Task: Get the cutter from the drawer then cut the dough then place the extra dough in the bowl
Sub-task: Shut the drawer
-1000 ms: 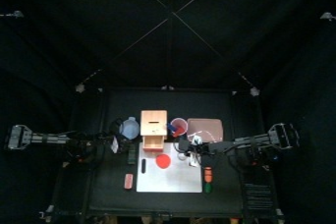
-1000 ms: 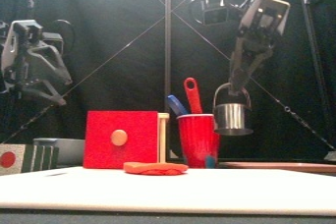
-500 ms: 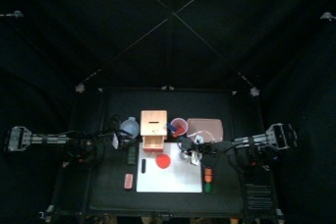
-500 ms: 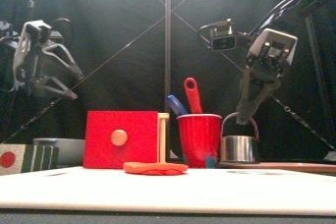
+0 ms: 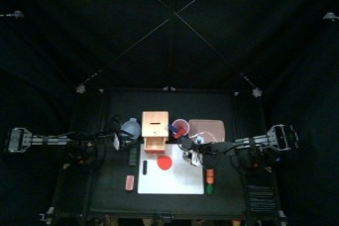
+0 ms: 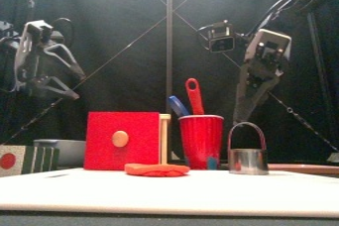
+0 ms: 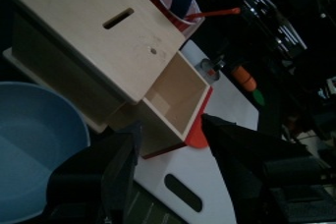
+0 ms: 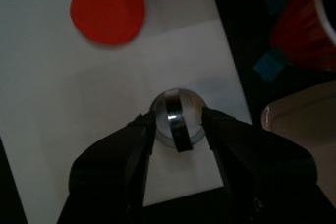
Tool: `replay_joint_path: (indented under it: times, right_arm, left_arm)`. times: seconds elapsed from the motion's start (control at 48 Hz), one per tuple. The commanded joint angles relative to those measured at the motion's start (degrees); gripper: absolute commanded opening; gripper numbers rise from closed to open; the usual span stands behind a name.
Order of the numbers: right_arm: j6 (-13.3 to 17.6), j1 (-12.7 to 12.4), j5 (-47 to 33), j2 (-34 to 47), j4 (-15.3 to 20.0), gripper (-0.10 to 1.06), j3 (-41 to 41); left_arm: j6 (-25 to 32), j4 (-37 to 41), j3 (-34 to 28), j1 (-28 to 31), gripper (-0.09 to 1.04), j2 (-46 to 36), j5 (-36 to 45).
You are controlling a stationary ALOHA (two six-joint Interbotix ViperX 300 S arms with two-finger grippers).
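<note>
1 cutter (image 6: 247,160) lower, 1 dough disc (image 6: 157,169)

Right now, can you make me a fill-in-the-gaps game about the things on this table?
The metal cutter stands on the white ____.
The toy knives stick up from the red ____.
The wooden box's drawer is ____, not shut.
Flat on the white surface, in front of the box, lies the red ____.
Missing words: board, cup, open, dough.
</note>
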Motion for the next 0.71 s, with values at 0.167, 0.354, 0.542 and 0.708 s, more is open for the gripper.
replay_joint_path:
  times: [0.167, 0.354, 0.542, 0.708]
  right_arm:
    - [0.09, 1.32, -5.98, -1.05, -4.39, 0.78, -4.13]
    - [0.53, 2.02, -10.55, 4.92, -9.05, 0.71, -7.38]
    - [0.09, 2.29, -10.55, 10.99, -11.16, 0.52, -13.54]
    - [0.18, 2.37, -10.46, 16.52, -12.13, 0.46, -19.07]
  left_arm:
    - [-0.09, 0.09, -6.06, 5.01, 0.85, 0.09, -0.62]
    - [-0.18, -1.49, -9.84, 8.88, 0.69, 3.52, -0.53]
    - [-0.18, -2.29, -14.5, 12.3, 0.47, 10.72, -0.62]
    - [-0.26, -3.16, -18.54, 16.96, 0.44, 17.84, -0.62]
